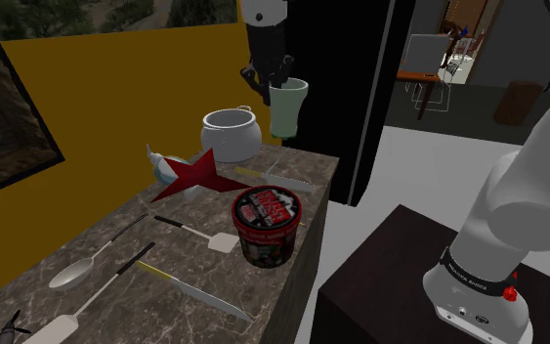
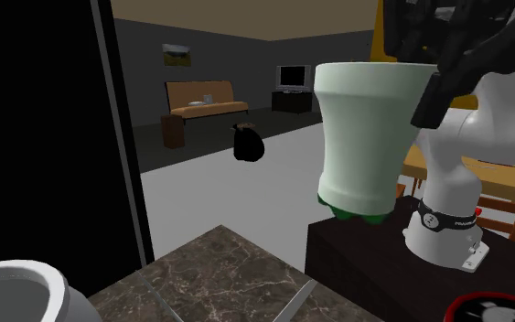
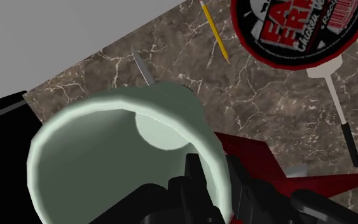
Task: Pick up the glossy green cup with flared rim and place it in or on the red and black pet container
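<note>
gripper: the gripper (image 1: 275, 78) is clamped on the rim wall of the cup (image 1: 288, 109), looks like one finger inside and one outside

cup: pale green with a flared rim, hanging upright from the fingers, up in the air and touching nothing else

container: the red and black pet container (image 1: 265, 227) stands on the counter (image 1: 317, 168), lower than the gripper and well apart from it; in the wrist view its lid (image 3: 298, 25) sits out past the cup's rim

edges: the cup hangs near the counter's far end, close to the edge that drops to grey floor

room: open air all round the cup, black area behind the gripper

counts: one cup, one container, one white pot (image 1: 230, 134) and one red star (image 1: 192, 174) below the gripper; further off one spoon (image 1: 72, 272), and two spatulas and two knives as far as I can count
</note>
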Controlling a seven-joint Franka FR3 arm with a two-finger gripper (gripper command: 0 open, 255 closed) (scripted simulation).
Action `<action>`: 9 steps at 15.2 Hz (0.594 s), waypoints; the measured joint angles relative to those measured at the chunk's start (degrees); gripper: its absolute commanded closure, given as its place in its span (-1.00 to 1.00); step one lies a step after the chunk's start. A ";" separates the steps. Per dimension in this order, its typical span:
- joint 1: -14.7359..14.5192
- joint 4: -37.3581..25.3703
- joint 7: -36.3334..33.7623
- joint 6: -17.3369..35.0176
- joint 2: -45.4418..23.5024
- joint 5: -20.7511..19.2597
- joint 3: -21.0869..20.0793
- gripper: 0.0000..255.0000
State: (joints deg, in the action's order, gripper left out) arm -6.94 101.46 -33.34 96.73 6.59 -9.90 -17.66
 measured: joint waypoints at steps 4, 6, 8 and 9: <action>-2.32 -0.65 -4.92 -2.13 0.57 0.45 -2.96 1.00; -3.52 -1.96 -7.56 -3.56 0.17 0.49 -4.61 1.00; -4.67 -2.84 -10.17 -4.47 -0.35 0.47 -6.17 1.00; -5.41 -3.44 -11.83 -5.06 -0.71 0.45 -7.17 1.00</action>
State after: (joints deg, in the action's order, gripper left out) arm -12.35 98.02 -45.17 91.67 5.88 -9.44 -24.83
